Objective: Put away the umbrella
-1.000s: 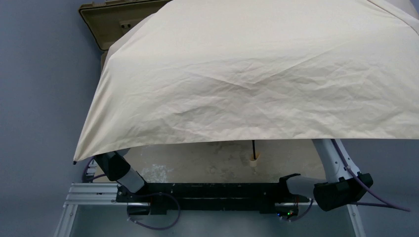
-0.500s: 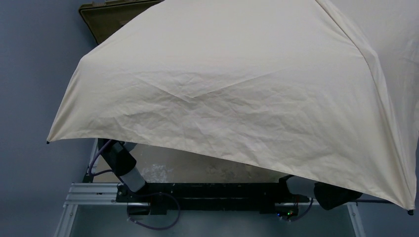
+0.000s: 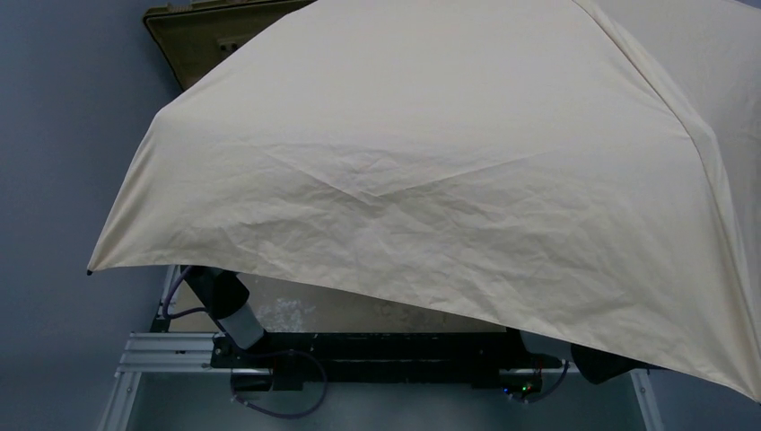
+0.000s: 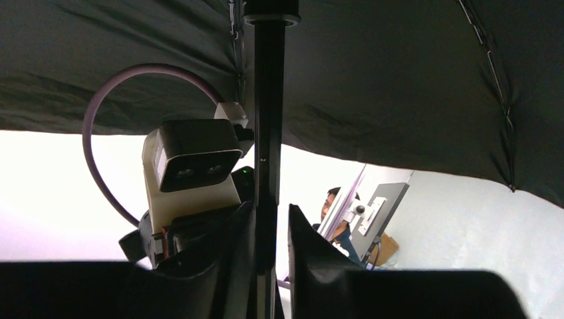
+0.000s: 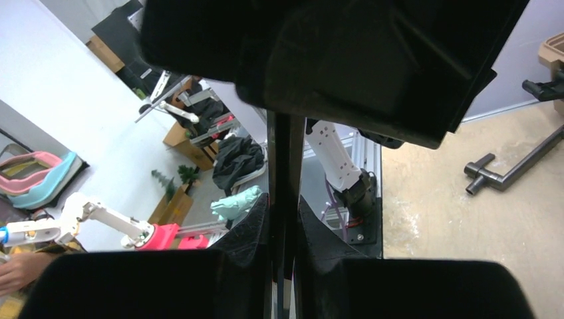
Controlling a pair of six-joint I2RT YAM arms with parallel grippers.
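Observation:
The umbrella [image 3: 449, 171] is open, and its beige canopy covers most of the top view and hides both grippers there. In the left wrist view its dark shaft [image 4: 268, 133] runs up between the fingers of my left gripper [image 4: 271, 206]. The left finger lies against the shaft and a lit gap shows at the right finger. The canopy's dark underside [image 4: 399, 80] hangs overhead. My right gripper [image 5: 282, 198] is shut on the thin dark shaft [image 5: 284, 153], with both fingers against it. The wooden handle is hidden.
The tan hard case [image 3: 193, 36] stands open at the far left behind the canopy. The left arm [image 3: 224, 301] and right arm [image 3: 599, 364] show below the canopy's edge. A dark T-shaped bar [image 5: 505, 171] lies on the beige table [image 5: 465, 226].
The canopy has swung and tilted down to the right. It now hides the handle and most of the right arm that showed a second ago. Its left tip has moved further left.

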